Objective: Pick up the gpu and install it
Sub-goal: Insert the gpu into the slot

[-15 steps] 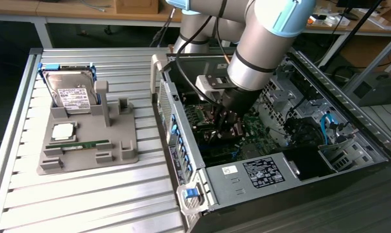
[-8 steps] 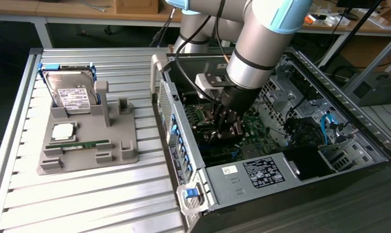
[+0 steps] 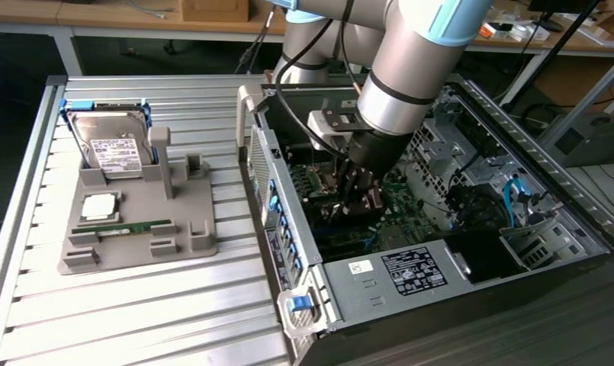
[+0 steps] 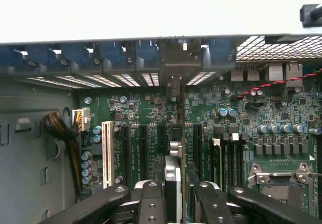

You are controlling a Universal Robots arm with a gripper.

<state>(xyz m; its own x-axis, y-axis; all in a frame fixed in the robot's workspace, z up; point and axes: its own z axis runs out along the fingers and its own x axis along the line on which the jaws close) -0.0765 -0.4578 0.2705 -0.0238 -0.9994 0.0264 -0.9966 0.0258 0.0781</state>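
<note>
Slatted metal benchtop (image 3: 133, 305) carries the open computer case (image 3: 388, 282), where the gripper (image 4: 173, 196) is clamped on the gpu (image 4: 172, 176), held edge-on directly above the motherboard (image 4: 261, 113) slots; slight misalignment could jam its edge beside the slot.

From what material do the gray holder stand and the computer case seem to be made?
Holder stand: apparently matte gray plastic, perhaps printed; it has a uniform dull colour, blocky moulded shapes and no shine.
Computer case: likely bare sheet metal, silvery gray; it has thin folded edges, perforated panels and a faint sheen.
</note>
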